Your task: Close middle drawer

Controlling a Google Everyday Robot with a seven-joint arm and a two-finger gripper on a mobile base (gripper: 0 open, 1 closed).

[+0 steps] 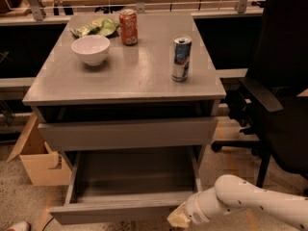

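The middle drawer of the grey cabinet is pulled far out toward me. Its plain grey box interior is bare and its front panel is low in the view. Above it, the taller first front stands nearly flush. The lowest front is hidden below the open drawer. My gripper is at the bottom of the view, at the right end of the drawer's front panel, close to or touching it. My white arm reaches in from the lower right.
On the cabinet top stand a white bowl, a red can, a blue-and-silver can and a green bag. A black office chair stands close on the right. An open cardboard box sits on the floor at left.
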